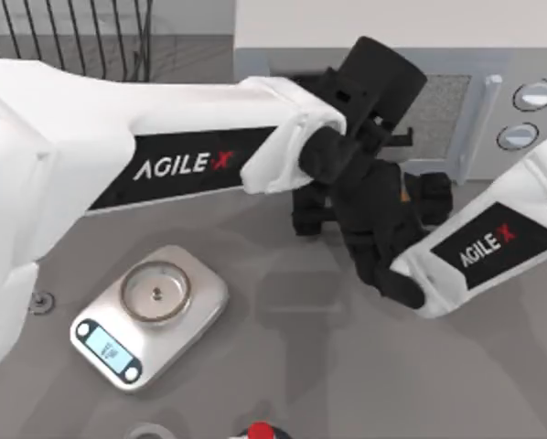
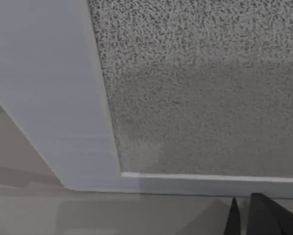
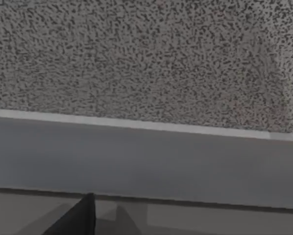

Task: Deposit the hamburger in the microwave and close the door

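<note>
Both grippers are crowded at the microwave (image 1: 493, 55) front. Door (image 1: 438, 110) stands directly ahead of the left gripper (image 1: 383, 137) and right gripper (image 1: 420, 197), speckled window close in both wrist views; no passage forward. The two arms overlap there, each blocking the other sideways. Behind and to the left of the left gripper: kitchen scale (image 1: 150, 315) on the table (image 1: 347, 366); bare surface beside it.

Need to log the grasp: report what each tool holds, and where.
Neither holds anything. Both tools, left and right, crowd against the microwave door; no hold on anything is visible.
</note>
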You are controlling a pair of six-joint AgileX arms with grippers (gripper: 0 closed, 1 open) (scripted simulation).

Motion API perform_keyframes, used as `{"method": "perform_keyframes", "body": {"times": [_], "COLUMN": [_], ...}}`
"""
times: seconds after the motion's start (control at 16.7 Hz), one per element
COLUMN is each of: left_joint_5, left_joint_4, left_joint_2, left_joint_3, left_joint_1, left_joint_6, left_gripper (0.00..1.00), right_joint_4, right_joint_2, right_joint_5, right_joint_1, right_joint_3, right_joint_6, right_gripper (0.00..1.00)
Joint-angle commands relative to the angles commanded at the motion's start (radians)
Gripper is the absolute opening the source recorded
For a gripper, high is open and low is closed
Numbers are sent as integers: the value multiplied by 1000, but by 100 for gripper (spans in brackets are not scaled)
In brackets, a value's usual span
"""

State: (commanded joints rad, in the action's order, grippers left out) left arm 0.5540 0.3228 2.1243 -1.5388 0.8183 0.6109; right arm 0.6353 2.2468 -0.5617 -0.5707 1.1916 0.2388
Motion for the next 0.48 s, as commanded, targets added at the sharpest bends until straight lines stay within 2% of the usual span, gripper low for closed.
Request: {"method": "perform_keyframes", "body": {"times": [0.48], "left_joint_5": [57], "left_joint_4": [216], "left_joint_2": [229], "left_joint_3": [-420], "left_joint_1": [111], "left_joint_6": [107], "left_gripper": [0], "right_joint_4": [0], "right_joint_2": [0], "right_joint_5": [0], "right_joint_1": [0], "right_joint_3": [0], "right_joint_6": [0], "right_gripper": [100]}}
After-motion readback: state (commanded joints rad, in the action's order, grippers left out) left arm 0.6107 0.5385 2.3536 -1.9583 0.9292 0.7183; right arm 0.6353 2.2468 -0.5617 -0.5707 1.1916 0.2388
